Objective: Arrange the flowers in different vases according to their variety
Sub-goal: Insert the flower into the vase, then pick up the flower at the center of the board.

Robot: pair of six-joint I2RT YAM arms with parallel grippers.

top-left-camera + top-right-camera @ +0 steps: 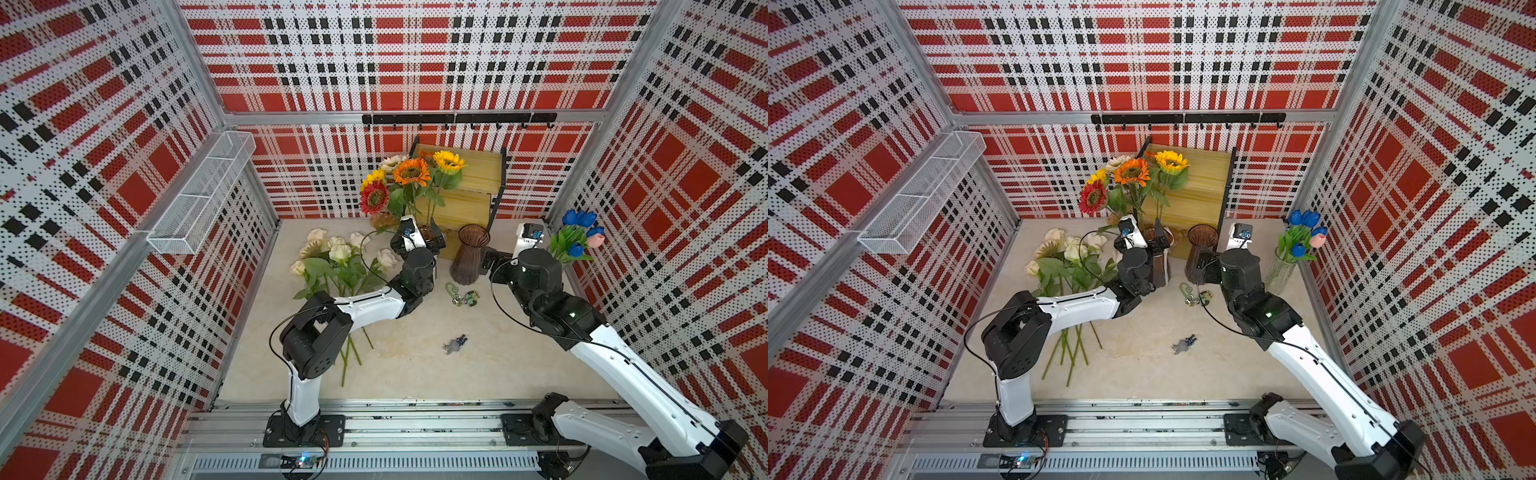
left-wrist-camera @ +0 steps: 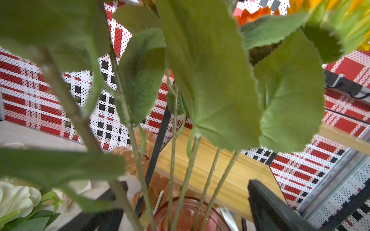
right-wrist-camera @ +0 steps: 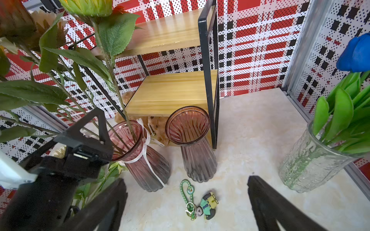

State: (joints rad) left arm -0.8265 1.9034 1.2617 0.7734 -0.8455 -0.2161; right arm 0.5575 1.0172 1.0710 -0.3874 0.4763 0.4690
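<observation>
Gently: with my left end effector [image 2: 185, 183] open around the sunflower stems [image 2: 173, 160] over the pinkish vase [image 3: 148, 164], I'd back straight out; right end effector [image 3: 186, 178] open, idle.

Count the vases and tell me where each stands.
3. Pinkish vase holding sunflowers, before the wooden shelf; empty brownish-purple vase beside it; clear vase with tulips by the side wall. None looks hidden.

Red-black-white plaid perforated walls [image 1: 415, 62] — pale marbled tabletop [image 1: 415, 374], wooden two-tier shelf [image 1: 482, 170], white wire basket [image 1: 199, 195], black hook rail [image 1: 457, 118].
</observation>
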